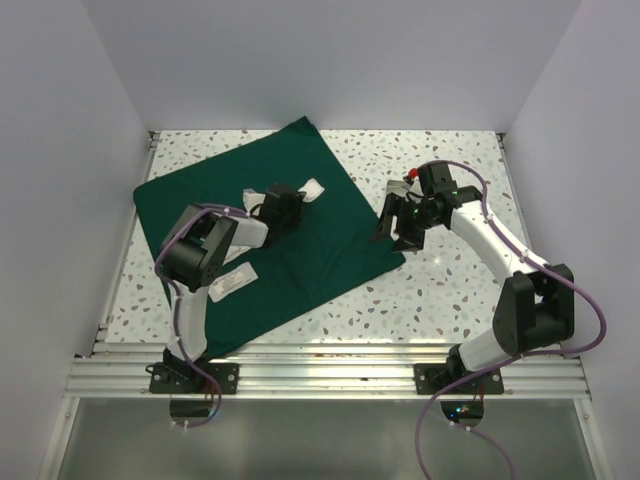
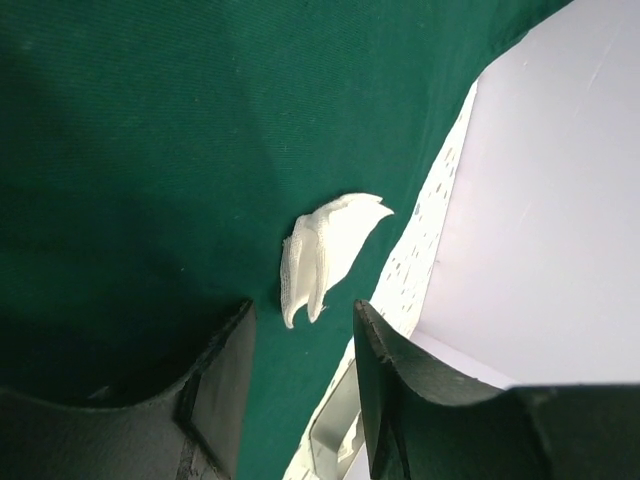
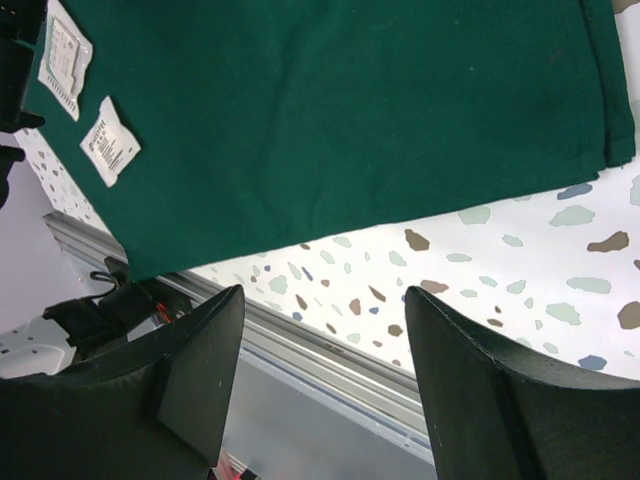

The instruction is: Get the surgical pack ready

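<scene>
The surgical pack's dark green drape lies spread flat on the table, turned diamond-wise. A white gauze pad rests on it near the far edge, just beyond the tips of my left gripper, which is open with nothing between its fingers. In the top view the left gripper hovers over the drape beside the gauze pad. Two white packets lie on the drape's left part. My right gripper is open and empty, over the drape's right corner.
The speckled tabletop is bounded by white walls on three sides and an aluminium rail at the near edge. A small red and white object sits behind the right wrist. One packet lies next to the left arm.
</scene>
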`<action>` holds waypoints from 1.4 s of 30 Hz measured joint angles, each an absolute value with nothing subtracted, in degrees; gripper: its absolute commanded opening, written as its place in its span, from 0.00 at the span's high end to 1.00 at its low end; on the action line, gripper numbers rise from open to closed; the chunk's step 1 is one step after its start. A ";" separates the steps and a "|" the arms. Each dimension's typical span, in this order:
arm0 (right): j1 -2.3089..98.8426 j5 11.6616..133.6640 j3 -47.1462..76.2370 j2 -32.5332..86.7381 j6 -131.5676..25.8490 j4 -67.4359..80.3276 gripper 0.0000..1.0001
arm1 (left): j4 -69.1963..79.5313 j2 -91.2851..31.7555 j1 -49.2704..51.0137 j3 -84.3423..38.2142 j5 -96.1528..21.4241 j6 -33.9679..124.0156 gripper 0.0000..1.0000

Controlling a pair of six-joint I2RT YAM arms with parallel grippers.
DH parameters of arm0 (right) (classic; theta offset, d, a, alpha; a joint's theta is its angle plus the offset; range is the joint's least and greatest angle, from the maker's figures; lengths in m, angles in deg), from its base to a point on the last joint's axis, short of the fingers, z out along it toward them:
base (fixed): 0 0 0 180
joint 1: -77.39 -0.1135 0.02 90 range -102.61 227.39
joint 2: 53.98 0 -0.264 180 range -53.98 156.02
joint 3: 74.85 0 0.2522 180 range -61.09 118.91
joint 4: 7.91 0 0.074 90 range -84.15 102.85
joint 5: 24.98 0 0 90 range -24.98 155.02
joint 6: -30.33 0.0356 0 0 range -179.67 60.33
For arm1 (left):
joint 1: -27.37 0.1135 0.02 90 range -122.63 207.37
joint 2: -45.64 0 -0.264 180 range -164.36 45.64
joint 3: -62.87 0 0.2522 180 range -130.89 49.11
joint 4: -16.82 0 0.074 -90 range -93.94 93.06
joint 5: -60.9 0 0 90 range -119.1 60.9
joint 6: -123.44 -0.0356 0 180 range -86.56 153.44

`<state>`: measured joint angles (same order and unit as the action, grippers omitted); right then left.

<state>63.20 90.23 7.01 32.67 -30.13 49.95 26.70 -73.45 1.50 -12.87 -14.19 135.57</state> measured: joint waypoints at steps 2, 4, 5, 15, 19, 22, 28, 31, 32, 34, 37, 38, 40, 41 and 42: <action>63.20 90.23 7.01 32.76 -30.16 49.95 0.31 | 26.70 -73.93 1.70 -13.55 -14.40 135.24 0.53; 63.20 90.23 7.03 33.02 -30.13 49.92 0.31 | 26.61 -74.63 1.90 -14.66 -14.60 134.81 0.53; 63.20 90.23 7.03 33.15 -30.16 49.95 0.31 | 26.61 -75.02 2.01 -15.23 -14.64 134.74 0.55; 63.20 90.15 7.03 34.16 -30.18 49.95 0.31 | 26.13 -77.56 2.31 -18.73 -15.39 133.78 0.66; 63.20 90.10 7.05 34.16 -30.20 49.97 0.31 | 26.11 -77.99 2.36 -18.95 -15.76 132.77 0.82; 63.20 90.08 7.27 34.36 -30.20 49.99 0.31 | 25.92 -78.10 2.57 -18.95 -16.74 131.33 1.00; 63.20 90.06 8.80 35.41 -31.23 50.67 0.29 | 24.43 -77.84 4.17 -19.10 -20.83 123.83 1.00; 63.20 90.17 10.46 35.65 -32.87 51.32 0.25 | 19.69 -76.83 5.33 -21.50 -24.00 115.44 1.00; 63.20 90.28 10.98 35.65 -33.35 51.48 0.23 | 17.04 -76.55 5.68 -23.14 -25.20 112.07 1.00; 63.20 90.91 12.01 35.65 -34.33 51.52 0.21 | 13.00 -75.44 6.27 -26.01 -28.50 105.60 1.00; 63.09 93.27 12.84 35.65 -35.38 51.02 0.20 | 7.16 -70.23 6.68 -26.64 -32.98 95.62 1.00; 63.00 94.52 12.84 35.65 -35.60 50.54 0.19 | 4.98 -67.87 6.68 -26.60 -34.34 92.71 1.00; 62.52 96.88 12.84 35.65 -35.97 49.68 0.19 | 2.09 -62.85 6.68 -25.94 -36.94 87.68 1.00; 62.06 98.23 12.84 35.65 -36.23 49.12 0.18 | 0.82 -59.63 6.66 -25.13 -38.14 85.15 1.00; 61.49 99.61 12.89 35.65 -36.54 48.44 0.18 | -0.23 -56.31 6.60 -24.24 -39.36 82.85 1.00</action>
<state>61.49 99.61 12.89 35.65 -36.54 48.44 -0.23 -56.31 6.60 -24.24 -39.36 82.85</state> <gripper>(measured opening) 0.814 0.009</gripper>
